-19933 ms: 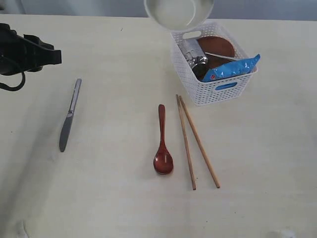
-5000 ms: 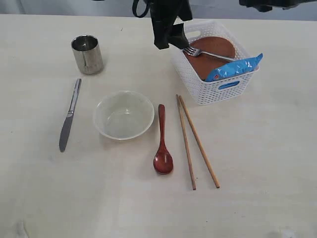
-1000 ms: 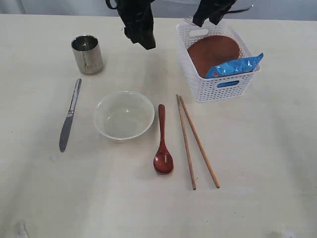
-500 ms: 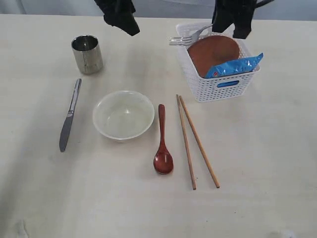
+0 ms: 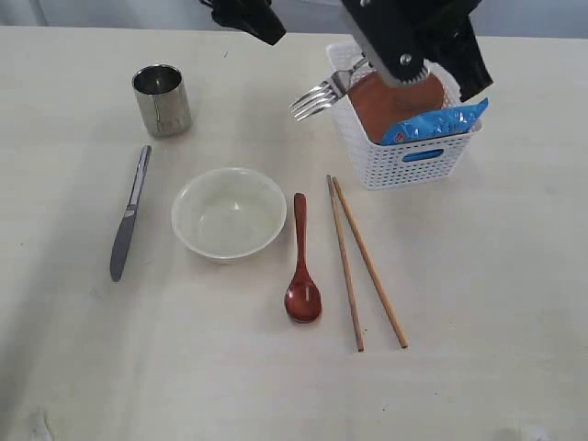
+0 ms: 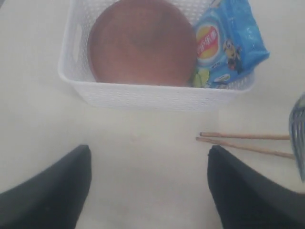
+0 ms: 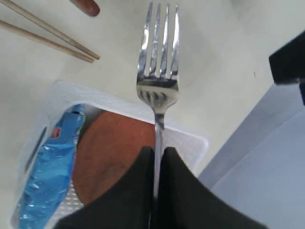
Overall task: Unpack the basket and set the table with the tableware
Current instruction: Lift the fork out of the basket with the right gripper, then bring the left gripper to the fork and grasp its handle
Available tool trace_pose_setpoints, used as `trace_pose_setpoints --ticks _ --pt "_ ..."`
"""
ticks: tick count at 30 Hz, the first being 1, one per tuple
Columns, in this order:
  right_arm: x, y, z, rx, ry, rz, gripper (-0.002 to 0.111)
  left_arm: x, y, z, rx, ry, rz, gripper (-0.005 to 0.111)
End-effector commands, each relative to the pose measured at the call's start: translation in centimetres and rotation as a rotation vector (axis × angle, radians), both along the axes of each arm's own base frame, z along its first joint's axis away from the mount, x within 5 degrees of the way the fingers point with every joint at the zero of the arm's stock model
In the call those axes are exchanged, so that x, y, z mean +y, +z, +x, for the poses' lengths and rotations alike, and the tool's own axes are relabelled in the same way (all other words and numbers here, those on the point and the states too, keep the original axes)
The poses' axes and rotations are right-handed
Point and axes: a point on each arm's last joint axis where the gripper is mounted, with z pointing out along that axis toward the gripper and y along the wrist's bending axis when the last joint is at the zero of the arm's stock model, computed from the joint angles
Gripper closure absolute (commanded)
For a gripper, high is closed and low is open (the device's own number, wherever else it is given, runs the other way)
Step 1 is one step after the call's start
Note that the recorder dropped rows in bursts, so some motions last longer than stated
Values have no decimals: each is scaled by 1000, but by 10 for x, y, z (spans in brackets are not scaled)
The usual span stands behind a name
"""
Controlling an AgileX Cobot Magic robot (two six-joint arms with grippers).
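Observation:
My right gripper (image 5: 372, 60) is shut on the handle of the steel fork (image 5: 314, 98), holding it in the air just left of the white basket (image 5: 404, 161); its tines point away from the basket. In the right wrist view the fork (image 7: 158, 62) sticks out from the closed gripper (image 7: 156, 151). The brown plate (image 5: 390, 99) lies in the basket beside a blue crisp packet (image 5: 432, 124). On the table (image 5: 478, 303) are the cup (image 5: 163, 99), knife (image 5: 129, 216), bowl (image 5: 230, 213), spoon (image 5: 301, 262) and chopsticks (image 5: 365, 262). My left gripper (image 5: 257, 23) hangs open and empty at the far edge.
The left wrist view looks down on the basket (image 6: 143, 93), plate (image 6: 143, 43), packet (image 6: 231, 43) and chopstick ends (image 6: 243, 140), with the left gripper (image 6: 148, 150) wide apart over bare table. Bare tabletop lies left of the knife and right of the chopsticks.
The fork has moved left and toward the front, from over the basket's rim to beside it. The left gripper has drawn back up toward the far edge.

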Motion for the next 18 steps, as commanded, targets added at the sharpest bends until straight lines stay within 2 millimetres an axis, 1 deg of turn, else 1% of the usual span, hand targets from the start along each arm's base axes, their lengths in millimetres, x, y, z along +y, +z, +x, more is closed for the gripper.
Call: trace_pose_setpoints --ticks 1,4,7,9,12,14,18 --pt "8 -7 -5 -147 82 -31 109 -2 6 -3 159 146 -66 42" --pt "7 -8 -6 -176 94 -26 109 -4 9 -4 180 151 -101 42" --pt "7 -6 -6 -194 111 -31 109 -5 8 -4 186 156 -98 42" --pt "7 -4 -6 -209 113 -26 109 -10 7 -7 191 147 -92 42" --pt "7 -4 -6 -211 113 -25 109 -21 1 -14 205 115 -78 42" --pt "7 -4 -6 -209 112 -22 109 -29 -8 -20 194 68 -38 42" --pt "7 -3 -7 -209 112 -18 109 -35 -23 -28 191 19 26 42"
